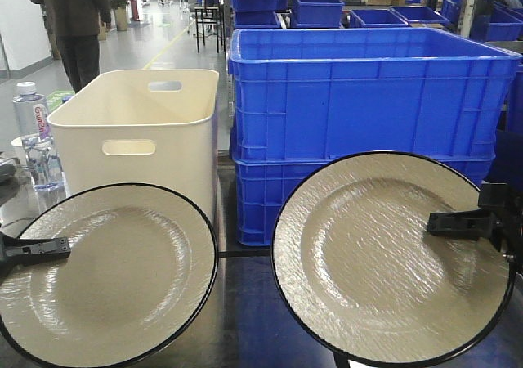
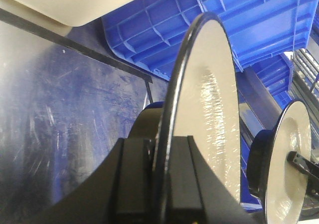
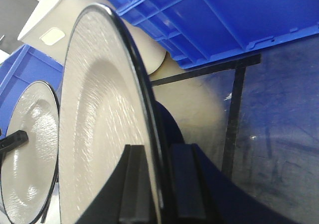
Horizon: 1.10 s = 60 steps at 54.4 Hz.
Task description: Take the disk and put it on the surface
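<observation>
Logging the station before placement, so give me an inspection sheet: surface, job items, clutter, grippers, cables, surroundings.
Surface: shiny steel tabletop with black tape lines, scuffed.
Job's things: two round cream plates with black rims, left plate and right plate, both held upright.
Clutter: cream plastic bin, stacked blue plastic crates, clear water bottle.
Grippers: left gripper shut on left plate's rim; right gripper shut on right plate's rim.
Cables: nothing seen.
Surroundings: workshop floor, standing person in dark clothes, more blue crates behind.

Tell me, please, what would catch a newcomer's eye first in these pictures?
Two cream, black-rimmed disks face the front camera, held upright: the left disk in the left gripper, the right disk in the right gripper. Behind them, a white bin and stacked blue crates stand on the steel surface.
</observation>
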### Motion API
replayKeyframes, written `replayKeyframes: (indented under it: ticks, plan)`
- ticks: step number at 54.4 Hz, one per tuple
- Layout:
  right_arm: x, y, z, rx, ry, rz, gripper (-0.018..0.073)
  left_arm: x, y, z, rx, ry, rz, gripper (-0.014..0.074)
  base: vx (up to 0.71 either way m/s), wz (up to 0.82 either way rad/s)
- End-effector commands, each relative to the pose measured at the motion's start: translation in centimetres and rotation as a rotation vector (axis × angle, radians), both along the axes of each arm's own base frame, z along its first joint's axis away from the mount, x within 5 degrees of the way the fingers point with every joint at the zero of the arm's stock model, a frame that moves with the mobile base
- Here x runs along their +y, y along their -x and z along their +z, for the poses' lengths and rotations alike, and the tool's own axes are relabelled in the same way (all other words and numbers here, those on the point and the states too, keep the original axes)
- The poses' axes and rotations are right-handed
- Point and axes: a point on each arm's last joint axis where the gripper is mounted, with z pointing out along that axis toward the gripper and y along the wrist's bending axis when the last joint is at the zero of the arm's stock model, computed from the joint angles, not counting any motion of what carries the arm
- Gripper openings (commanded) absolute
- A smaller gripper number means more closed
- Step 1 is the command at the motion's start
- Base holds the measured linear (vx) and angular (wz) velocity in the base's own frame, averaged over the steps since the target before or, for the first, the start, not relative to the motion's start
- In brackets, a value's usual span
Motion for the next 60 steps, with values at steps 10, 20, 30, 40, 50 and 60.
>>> replayKeyframes:
  ticks: [10, 20, 30, 40, 50, 60]
  plan:
    - [0.4, 0.6, 2.8, -0.091, -0.104, -0.011, -0.0009, -0.4, 0.5, 3.4, -0.116, 0.118, -0.008, -0.0001, 0.01, -0.03]
    - [-0.2, -0.1, 3.1, -0.128, -0.124, -0.117, -0.0009, -0.4, 0.5, 3.4, -0.116, 0.118, -0.008, -0.0001, 0.00, 0.00]
    - [-0.4, -0.2, 3.2, -0.139, -0.135, -0.149, -0.0009, -0.4, 0.5, 3.4, -0.116, 0.118, -0.008, -0.0001, 0.00, 0.00]
    - [-0.4, -0.2, 3.3, -0.139, -0.136, -0.148, -0.0009, -0.4, 0.5, 3.4, -0.117, 0.120, -0.007, -0.0001, 0.00, 0.00]
    - [-0.7, -0.5, 3.4, -0.153, -0.153, -0.194, -0.0009, -0.2, 0.0, 2.9, -0.087, 0.078, 0.048, -0.0001, 0.00, 0.00]
    - [-0.7, -0.5, 3.6, -0.156, -0.180, -0.193, -0.0009, -2.7, -1.2, 0.1, 0.067, 0.058, -0.037, -0.0001, 0.00, 0.00]
